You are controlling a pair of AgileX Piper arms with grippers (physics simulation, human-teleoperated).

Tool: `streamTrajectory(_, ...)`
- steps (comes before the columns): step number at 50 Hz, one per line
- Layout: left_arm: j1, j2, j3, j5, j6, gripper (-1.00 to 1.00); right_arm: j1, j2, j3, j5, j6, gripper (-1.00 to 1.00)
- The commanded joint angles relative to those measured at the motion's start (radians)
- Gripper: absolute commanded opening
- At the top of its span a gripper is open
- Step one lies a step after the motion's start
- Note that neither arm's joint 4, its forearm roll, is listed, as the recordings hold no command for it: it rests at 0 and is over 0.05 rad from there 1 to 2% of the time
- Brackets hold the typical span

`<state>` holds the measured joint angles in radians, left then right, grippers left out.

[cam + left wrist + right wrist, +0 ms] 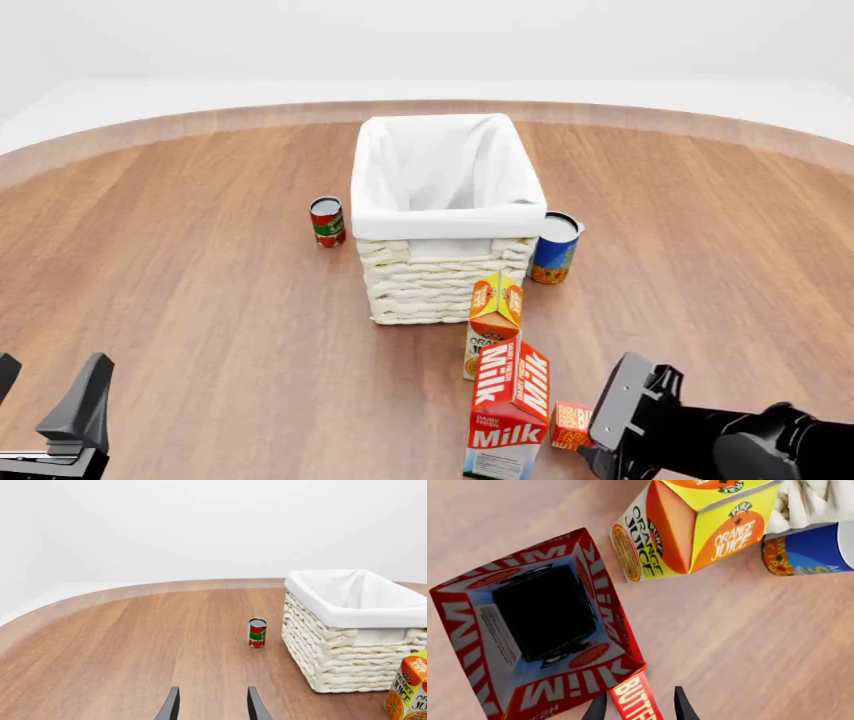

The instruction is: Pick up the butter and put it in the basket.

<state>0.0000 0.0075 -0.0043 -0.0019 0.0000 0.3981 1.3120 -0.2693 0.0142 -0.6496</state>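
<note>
The butter, a small flat red box with yellow lettering, lies on the table right beside the base of the milk carton. In the front view the butter shows at the near right, just in front of my right arm. My right gripper is open, one finger on each side of the butter, with a gap still showing on one side. The basket, cream wicker with a white lining, stands mid-table; the basket also shows in the left wrist view. My left gripper is open and empty at the near left.
A tall red milk carton stands against the butter. The orange juice carton stands between it and the basket. A tomato can stands left of the basket, a blue can right of it.
</note>
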Motion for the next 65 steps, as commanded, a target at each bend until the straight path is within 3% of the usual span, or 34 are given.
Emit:
streamTrajectory(1,0.0,0.0,0.0,0.0,0.0,1.0,0.003,0.052,-0.003,-0.033,-0.005,1.0)
streamTrajectory(23,0.0,0.0,0.0,0.0,0.0,1.0,-0.017,0.129,-0.056,-0.03,-0.045,1.0)
streamTrajectory(38,0.0,0.0,0.0,0.0,0.0,1.0,0.011,0.127,-0.057,-0.008,-0.038,1.0)
streamTrajectory(39,0.0,0.0,0.0,0.0,0.0,1.0,0.012,0.13,-0.054,-0.011,-0.04,-1.0)
streamTrajectory(54,0.0,0.0,0.0,0.0,0.0,1.0,0.045,0.089,-0.034,0.005,-0.024,-1.0)
streamTrajectory(65,0.0,0.0,0.0,0.0,0.0,1.0,0.025,0.065,-0.036,0.005,-0.044,-1.0)
